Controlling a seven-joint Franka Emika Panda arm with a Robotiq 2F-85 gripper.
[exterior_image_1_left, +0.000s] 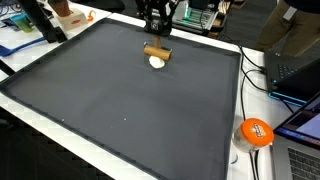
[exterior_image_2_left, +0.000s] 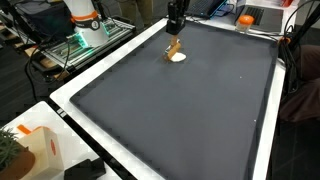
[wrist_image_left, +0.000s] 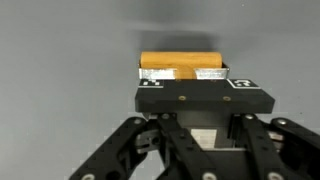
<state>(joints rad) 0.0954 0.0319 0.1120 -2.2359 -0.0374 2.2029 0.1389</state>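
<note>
Brown cylinder (exterior_image_1_left: 157, 50) held above the dark grey table (exterior_image_1_left: 120, 105), over 1 white disc (exterior_image_1_left: 156, 62); end effector (exterior_image_1_left: 157, 32) hovers directly above, its fingers gripping it.

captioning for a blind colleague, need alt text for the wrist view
A tan cylinder, like a cardboard tube, is held above a dark grey mat, right at the tips of the black robot gripper, whose linkage fills the lower frame.
</note>
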